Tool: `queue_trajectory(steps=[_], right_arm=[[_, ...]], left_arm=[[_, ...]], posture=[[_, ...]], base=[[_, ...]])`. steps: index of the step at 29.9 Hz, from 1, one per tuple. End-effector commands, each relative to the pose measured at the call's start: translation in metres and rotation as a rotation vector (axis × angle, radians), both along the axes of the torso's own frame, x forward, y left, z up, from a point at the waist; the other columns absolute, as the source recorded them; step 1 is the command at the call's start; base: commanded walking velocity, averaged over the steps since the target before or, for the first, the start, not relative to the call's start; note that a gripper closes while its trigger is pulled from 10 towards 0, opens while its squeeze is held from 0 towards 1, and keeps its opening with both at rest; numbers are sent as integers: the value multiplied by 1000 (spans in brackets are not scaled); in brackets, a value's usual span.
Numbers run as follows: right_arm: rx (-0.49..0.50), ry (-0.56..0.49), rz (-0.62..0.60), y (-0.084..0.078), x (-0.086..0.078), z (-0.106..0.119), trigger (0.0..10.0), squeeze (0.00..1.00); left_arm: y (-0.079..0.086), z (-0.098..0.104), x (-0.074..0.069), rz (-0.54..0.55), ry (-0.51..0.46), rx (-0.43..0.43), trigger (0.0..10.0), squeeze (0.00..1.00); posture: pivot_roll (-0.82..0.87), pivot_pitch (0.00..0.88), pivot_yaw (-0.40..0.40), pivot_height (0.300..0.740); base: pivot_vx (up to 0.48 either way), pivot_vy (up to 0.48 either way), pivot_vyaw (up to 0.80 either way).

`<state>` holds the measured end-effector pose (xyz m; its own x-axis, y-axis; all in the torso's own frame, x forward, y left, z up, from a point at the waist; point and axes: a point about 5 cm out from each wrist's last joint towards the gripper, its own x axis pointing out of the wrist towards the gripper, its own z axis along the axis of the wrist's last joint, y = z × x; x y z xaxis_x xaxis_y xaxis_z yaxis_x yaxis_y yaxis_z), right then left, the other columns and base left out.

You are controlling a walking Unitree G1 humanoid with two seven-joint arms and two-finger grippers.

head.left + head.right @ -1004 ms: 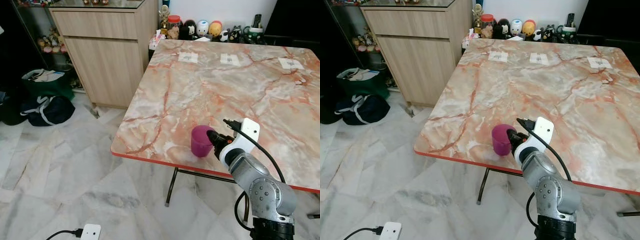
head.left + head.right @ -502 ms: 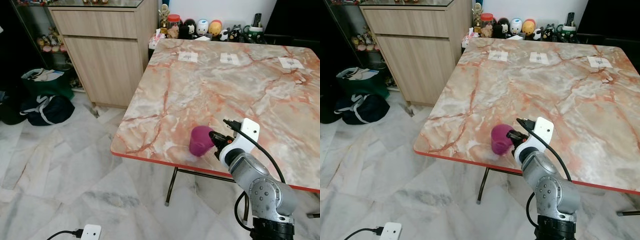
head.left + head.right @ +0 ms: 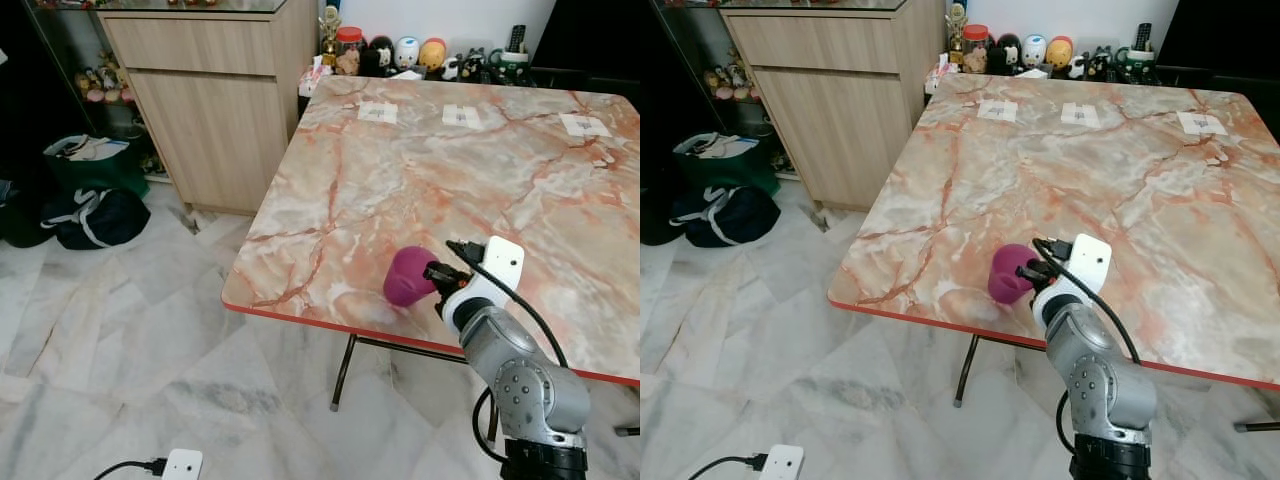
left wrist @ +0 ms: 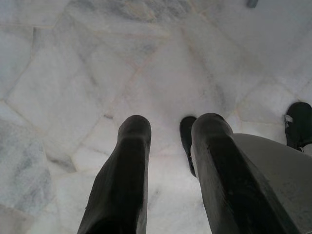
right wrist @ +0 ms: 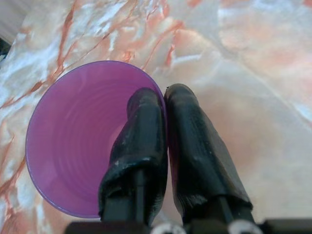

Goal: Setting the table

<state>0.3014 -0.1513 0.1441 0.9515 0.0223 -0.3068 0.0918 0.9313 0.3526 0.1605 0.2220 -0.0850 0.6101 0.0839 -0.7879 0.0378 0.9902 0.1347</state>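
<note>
Step in hand: carrying a cup to its place on the worktop, judged from the grip and the tilt.
Cup: the purple cup point(image 3: 409, 277) sits low over the near edge of the marble worktop point(image 3: 420, 170), tipped so its mouth faces the robot; whether its base touches the surface cannot be told.
Right gripper: the right gripper point(image 5: 163, 126) is just beside the near edge of the worktop, its fingers point(image 5: 141, 131) clenched on the cup's rim, one finger inside the cup and the other outside against the wall.
Left gripper: the left gripper point(image 4: 168, 165) hangs idle over the pale marble floor point(image 4: 97, 63), its fingers apart and holding nothing.
Worktop: three small white cards lie in a row toward the far side, one of them point(image 3: 377, 113) nearest the wooden cabinet point(image 3: 210, 100); a line of small figurines and jars point(image 3: 400, 52) stands beyond the far edge.
Floor: dark bags point(image 3: 85, 215) lie beside the cabinet, and the white camera mount on the left gripper, with its cable, is held above the floor.
Progress: early, since no other tableware stands on the worktop.
Next move calls for: righting the cup so its base is flat, likely moving it further in from the edge toward one of the cards, and only then letting go.
Risk: a pinch on a thin rim can let the cup swing or slip, and so near the edge it could drop to the floor.
</note>
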Motion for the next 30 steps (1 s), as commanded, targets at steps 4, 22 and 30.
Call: queue_trajectory(steps=[4,22,30], right_arm=[[-164,-254,-17,4,1,25,10000,0],[-160,-411,-120,-5,4,30,10000,0],[-182,-439,-134,-5,6,30,10000,0]], left_arm=[[0,-3,-6,4,21,6,10000,0],[-7,-2,-3,-16,-6,15,10000,0],[-2,-2,-6,-9,-5,19,10000,0]], posture=[[-38,92,14,740],[-66,85,1,740],[-70,68,2,740]], base=[[0,0,0],[0,-205,-44],[0,-469,-492]])
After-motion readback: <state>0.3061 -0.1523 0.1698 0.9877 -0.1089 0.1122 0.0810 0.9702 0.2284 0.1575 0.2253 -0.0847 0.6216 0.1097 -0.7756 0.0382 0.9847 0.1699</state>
